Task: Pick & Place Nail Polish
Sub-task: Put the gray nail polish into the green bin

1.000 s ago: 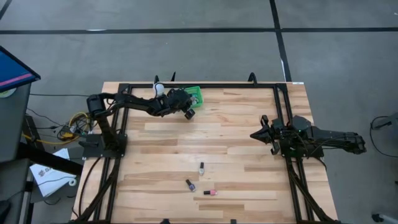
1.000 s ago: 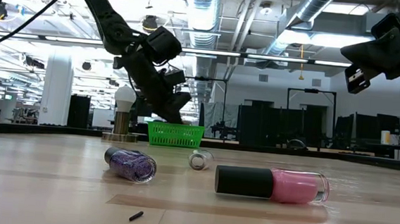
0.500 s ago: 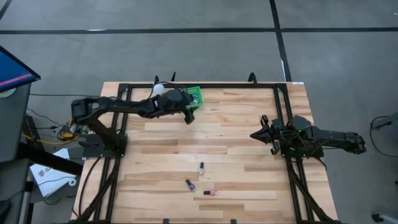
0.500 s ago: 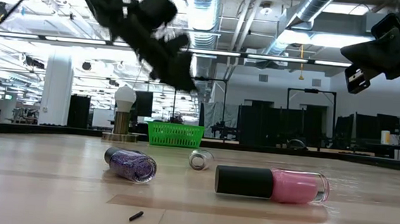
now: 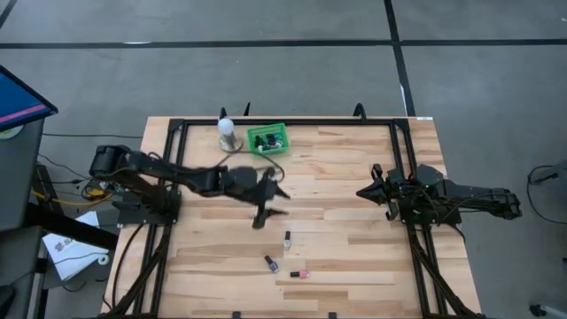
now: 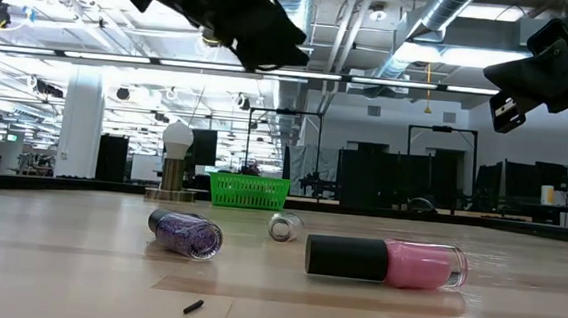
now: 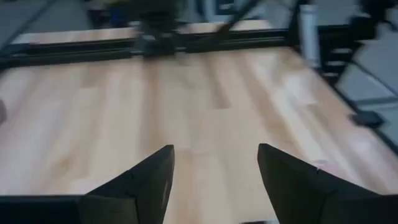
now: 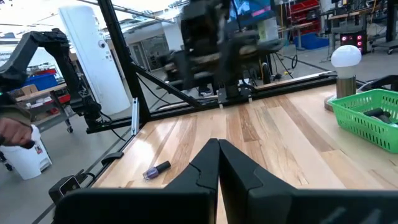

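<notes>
The left gripper (image 5: 268,199) hangs released and empty over mid-table, between the green basket (image 5: 267,139) and three nail polish bottles (image 5: 287,238) lying near the front edge; more bottles sit in the basket. The right gripper (image 5: 365,191) waits clenched at the right side

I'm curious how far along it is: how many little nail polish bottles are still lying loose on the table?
3, near the front of the table: a dark-capped bottle, a purple bottle and a pink bottle. The green basket holds others, too small to count.
</notes>
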Available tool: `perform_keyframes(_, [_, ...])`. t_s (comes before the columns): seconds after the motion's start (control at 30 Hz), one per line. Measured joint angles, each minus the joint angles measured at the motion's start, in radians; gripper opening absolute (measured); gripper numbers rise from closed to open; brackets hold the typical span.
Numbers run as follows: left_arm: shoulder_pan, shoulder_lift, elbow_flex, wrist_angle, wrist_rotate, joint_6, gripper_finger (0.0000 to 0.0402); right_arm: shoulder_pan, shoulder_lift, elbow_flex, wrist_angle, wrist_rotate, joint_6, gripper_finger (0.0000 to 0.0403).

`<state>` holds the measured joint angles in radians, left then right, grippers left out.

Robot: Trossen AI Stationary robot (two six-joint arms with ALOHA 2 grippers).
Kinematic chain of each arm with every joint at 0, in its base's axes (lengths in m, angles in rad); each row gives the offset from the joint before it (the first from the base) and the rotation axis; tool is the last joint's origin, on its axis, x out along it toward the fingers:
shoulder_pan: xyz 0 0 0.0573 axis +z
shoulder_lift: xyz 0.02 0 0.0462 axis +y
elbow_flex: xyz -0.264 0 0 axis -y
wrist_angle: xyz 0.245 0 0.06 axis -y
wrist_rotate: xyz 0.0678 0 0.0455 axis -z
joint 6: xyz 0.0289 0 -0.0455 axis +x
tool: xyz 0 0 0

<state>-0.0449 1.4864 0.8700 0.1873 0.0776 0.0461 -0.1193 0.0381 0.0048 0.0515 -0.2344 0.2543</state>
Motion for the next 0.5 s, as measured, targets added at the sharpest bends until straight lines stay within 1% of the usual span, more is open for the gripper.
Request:
perform_keyframes(0.13, [-0.056, 0.061, 0.0, 0.039, 0.01, 0.001, 0.0228, 0.0, 0.0, 0.0, 0.0, 0.0, 0.0, 0.0])
perform_keyframes(0.27, [-0.095, 0.157, 0.0, 0.13, 0.089, 0.005, 0.0228, 0.0, 0.0, 0.0, 0.0, 0.0, 0.0, 0.0])
perform_keyframes(0.4, [-0.139, 0.234, 0.0, 0.171, 0.114, 0.089, 0.023, 0.0, 0.0, 0.0, 0.0, 0.0, 0.0, 0.0])
perform_keyframes(0.5, [-0.152, 0.278, 0.0, 0.181, 0.115, 0.141, 0.0244, 0.0, 0.0, 0.0, 0.0, 0.0, 0.0, 0.0])
